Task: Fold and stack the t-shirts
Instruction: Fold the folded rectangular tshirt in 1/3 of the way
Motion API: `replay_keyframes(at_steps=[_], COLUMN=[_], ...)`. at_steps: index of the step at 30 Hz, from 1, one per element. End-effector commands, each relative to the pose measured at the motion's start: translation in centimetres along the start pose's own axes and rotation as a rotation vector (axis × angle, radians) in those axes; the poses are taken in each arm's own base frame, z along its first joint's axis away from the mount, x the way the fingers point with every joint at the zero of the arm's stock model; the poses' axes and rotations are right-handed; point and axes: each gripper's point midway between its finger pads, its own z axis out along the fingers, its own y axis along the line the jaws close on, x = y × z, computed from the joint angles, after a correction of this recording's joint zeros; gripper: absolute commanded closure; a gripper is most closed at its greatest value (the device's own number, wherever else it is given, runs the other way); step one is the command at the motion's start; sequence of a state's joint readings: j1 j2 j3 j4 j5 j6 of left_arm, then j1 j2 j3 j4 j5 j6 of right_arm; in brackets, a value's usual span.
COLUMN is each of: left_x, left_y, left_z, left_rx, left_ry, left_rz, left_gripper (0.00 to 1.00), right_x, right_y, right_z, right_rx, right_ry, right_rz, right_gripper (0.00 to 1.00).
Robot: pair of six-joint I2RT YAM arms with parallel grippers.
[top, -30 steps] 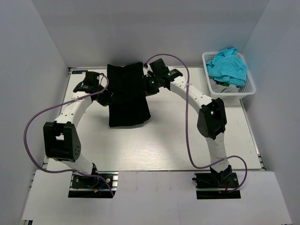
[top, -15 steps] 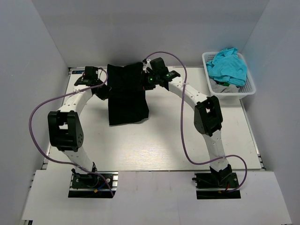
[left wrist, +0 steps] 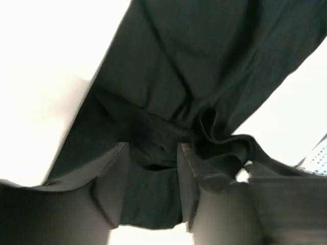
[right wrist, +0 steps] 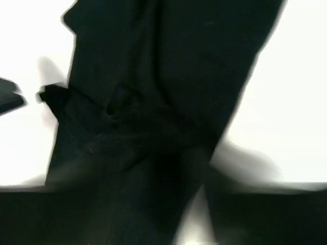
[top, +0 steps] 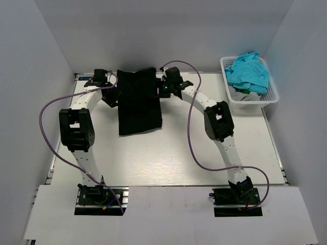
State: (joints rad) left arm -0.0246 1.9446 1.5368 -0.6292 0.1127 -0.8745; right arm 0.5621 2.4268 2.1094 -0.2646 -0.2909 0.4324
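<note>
At the far side of the surface (top: 179, 153), around 11 o'clock from the arm bases, you have one black t-shirt (top: 139, 104) laid out as a long, narrow strip. It runs from 12 o'clock to 6 o'clock. Its far end reaches the back edge of the surface and its near end stops about halfway toward you.

Your left fingers (left wrist: 120, 163) sit at the shirt's 10 o'clock edge. In the left wrist view they stand clearly apart. Black cloth shows through the gap between them, and a bunched knot of folds lies just past their tips. Nothing is pinched there.

Your right fingers (top: 161, 92) sit at the shirt's 2 o'clock edge, right against the cloth. The right wrist view is blurred and shows black fabric down the middle with white table on both sides. The fingers are apart, not closed on the shirt.

Both arms reach forward and bend inward, so the shirt lies between the two wrists.

At 2 o'clock, in the far right corner and well apart from the shirt, a white basket (top: 271, 97) holds a heap of teal cloth (top: 248, 71).
</note>
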Motion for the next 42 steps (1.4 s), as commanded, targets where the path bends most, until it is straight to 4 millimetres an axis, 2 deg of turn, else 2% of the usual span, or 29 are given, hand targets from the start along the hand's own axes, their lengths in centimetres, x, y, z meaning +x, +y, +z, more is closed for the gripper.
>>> replay_keyframes(at_steps=[1,2,3,4,6,7,8,10,11,13,14,15,16,17,19,20,21,22,23,24,27,28,29,30,31,34,37,40,42], left_x=[-4.8,-6.0,-6.7,-7.4,-8.0,-7.2,-6.4,-5.4,-4.8,-2.6,-2.2,-0.9,-0.1,1.9,2.8,3.9,4.6,4.3,4.9,5.2,8.6,9.2,10.5,10.8,11.0,11.5,11.5,11.9,12.3], left_y=[-1.6,-1.0,-2.0,-1.6,-2.0,-1.5,-1.7,-1.6,-1.6,-1.4,-0.9,0.6,0.7,2.1,3.3,4.2,5.3,6.6,8.1,8.4,11.8,12.3,13.5,14.2,14.3,14.8,15.2,15.8,15.7], left_z=[-1.2,-1.2,-1.9,-2.2,-3.2,-3.0,-3.6,-4.1,-4.4,-5.1,-5.5,-5.1,-6.3,-5.9,-6.8,-8.2,-8.9,-9.6,-10.2,-12.1,-13.4,-15.0,-15.0,-15.4,-15.8,-17.2,-17.8,-17.7,-17.4], left_rx=[0.032,0.010,0.022,0.015,0.041,0.046,0.081,0.108,0.124,0.122,0.113,0.081,0.101,0.099,0.109,0.115,0.076,0.020,-0.025,-0.019,-0.070,-0.050,-0.066,-0.074,-0.056,-0.013,-0.026,-0.050,-0.047], left_ry=[-0.106,-0.127,-0.137,-0.142,-0.160,-0.143,-0.129,-0.103,-0.084,-0.046,-0.039,-0.007,0.001,0.050,0.050,0.044,0.040,-0.011,-0.020,-0.059,-0.027,-0.057,-0.043,-0.059,-0.073,-0.122,-0.136,-0.116,-0.088], left_rz=[-0.040,-0.056,-0.071,-0.084,-0.088,-0.077,-0.072,-0.034,0.003,0.053,0.073,0.065,0.067,0.061,0.039,0.032,0.015,-0.003,-0.021,-0.052,-0.110,-0.107,-0.123,-0.131,-0.129,-0.099,-0.088,-0.068,-0.058], left_gripper=[0.36,0.21,0.15,0.11,0.00,0.00,0.00,0.00,0.00,0.00,0.00,0.00,0.00,0.00,0.00,0.00,0.00,0.00,0.00,0.00,0.00,0.00,0.00,0.00,0.00,0.00,0.00,0.00,0.00], right_x=[-6.5,-7.2,-8.2,-9.4,-8.1,-8.6,-7.7,-6.7,-5.3,-4.1,-2.5,-1.6,-0.8,1.0,2.3,4.3,4.6,5.1,6.7,6.7,8.0,7.1,8.3,8.4,7.3,7.2,3.6,0.9,-1.1], right_y=[0.4,0.1,0.9,1.4,0.6,1.3,1.4,1.7,1.3,2.9,3.5,4.8,5.2,7.5,8.5,9.7,10.2,10.6,10.8,11.1,10.6,10.9,11.0,11.1,11.8,11.6,12.2,10.7,11.2], right_z=[-1.1,-1.7,-2.6,-3.9,-4.3,-5.6,-6.8,-7.4,-7.4,-8.6,-8.5,-8.9,-8.9,-8.2,-7.7,-6.5,-6.1,-5.8,-4.4,-4.1,-1.7,-1.1,-0.3,0.3,0.8,3.0,3.9,5.4,5.5], right_rx=[-0.027,-0.031,-0.041,-0.038,-0.009,-0.012,-0.008,-0.007,0.004,-0.046,-0.079,-0.110,-0.116,-0.160,-0.178,-0.198,-0.207,-0.219,-0.224,-0.228,-0.202,-0.221,-0.229,-0.243,-0.265,-0.260,-0.273,-0.232,-0.255], right_ry=[-0.173,-0.182,-0.205,-0.233,-0.207,-0.221,-0.197,-0.168,-0.123,-0.076,-0.035,-0.017,0.001,0.033,0.066,0.109,0.116,0.126,0.161,0.160,0.166,0.121,0.139,0.132,0.083,0.046,-0.072,-0.185,-0.240], right_rz=[-0.024,-0.021,-0.035,-0.051,-0.065,-0.081,-0.092,-0.121,-0.130,-0.151,-0.169,-0.205,-0.219,-0.272,-0.321,-0.335,-0.334,-0.332,-0.319,-0.302,-0.242,-0.248,-0.216,-0.218,-0.233,-0.216,-0.181,-0.156,-0.126], right_gripper=[0.09,0.09,0.09,0.09,0.09,0.09,0.09,0.09,0.09,0.09,0.09,0.09,0.09,0.09,0.09,0.09,0.09,0.09,0.09,0.09,0.09,0.09,0.09,0.09,0.09,0.09,0.09,0.09,0.09])
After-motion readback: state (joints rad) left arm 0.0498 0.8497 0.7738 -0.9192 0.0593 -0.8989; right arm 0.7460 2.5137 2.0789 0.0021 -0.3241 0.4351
